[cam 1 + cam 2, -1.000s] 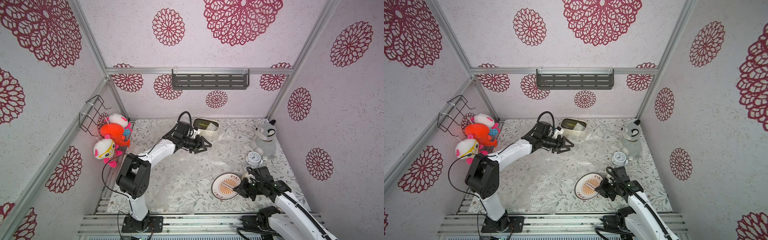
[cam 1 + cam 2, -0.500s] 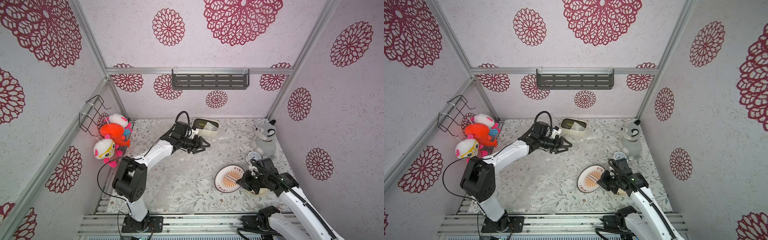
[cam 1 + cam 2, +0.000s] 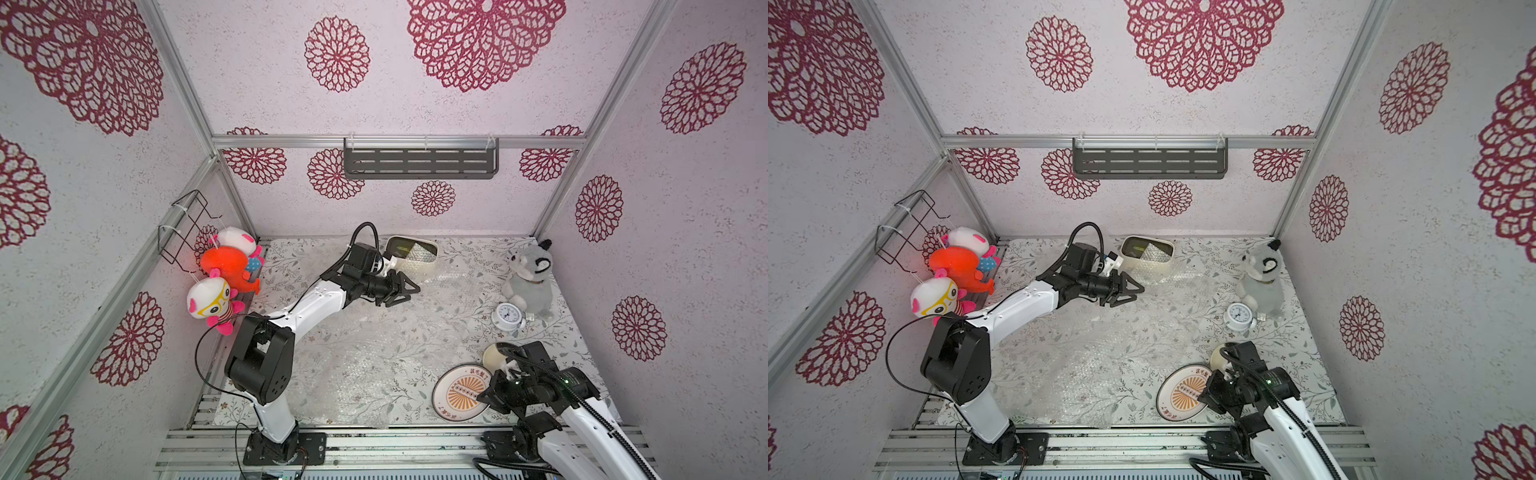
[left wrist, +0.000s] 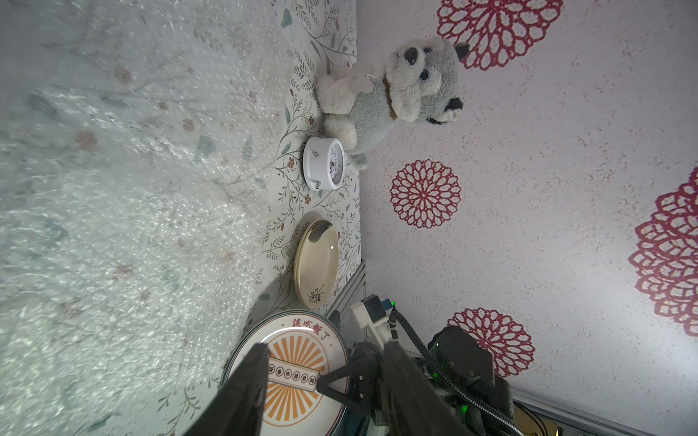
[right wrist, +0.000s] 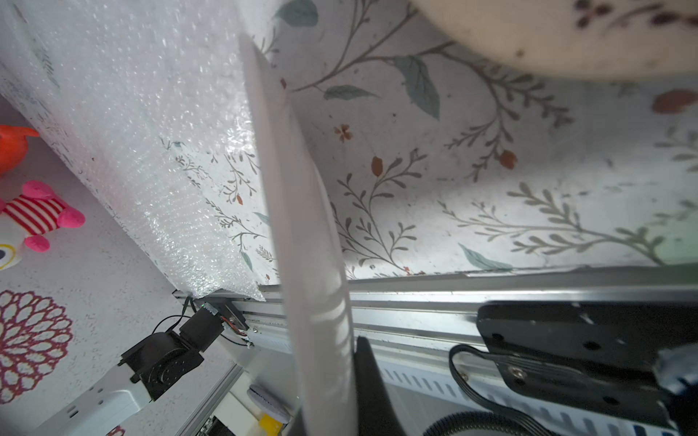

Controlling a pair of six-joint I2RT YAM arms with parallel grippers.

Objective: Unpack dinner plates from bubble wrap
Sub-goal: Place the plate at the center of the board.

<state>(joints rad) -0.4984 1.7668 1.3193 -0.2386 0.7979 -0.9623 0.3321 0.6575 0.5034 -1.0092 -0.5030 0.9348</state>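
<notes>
Enclosure: pale walls with dark-red flower medallions. A dark slotted metal shelf (image 3: 419, 164) hangs on the back wall. A black wire basket (image 3: 183, 224) is fixed to the left wall above three bright plush toys (image 3: 226, 270).

The floor is a pale table cover printed with leaves and flowers (image 3: 552, 332). Clear bubble wrap sheets (image 3: 345, 374) lie flat over its middle and lower left. More wrap trails from the cream rounded box with dark green top (image 3: 428, 264) at upper centre. A grey plush animal (image 3: 530, 274) and a small white round alarm clock (image 3: 506, 316) stand at right.

Against a second ago, the white dinner plate with orange sunburst and dark rim (image 3: 457, 392) sits nearer the lower edge of the frame, and the right gripper (image 3: 489, 392) with it. Half a second ago it was higher in the frame and tilted. The left arm has hardly shifted.

The right arm is bent low at lower right, its jaws pinching the sunburst plate's right rim. Stacked cream ceramic plates with dark rim motifs (image 4: 317, 260) lie just above in the top views. The left arm stretches to upper centre. The left gripper (image 3: 406, 292) hangs over the wrap, jaws half spread, holding nothing.
</notes>
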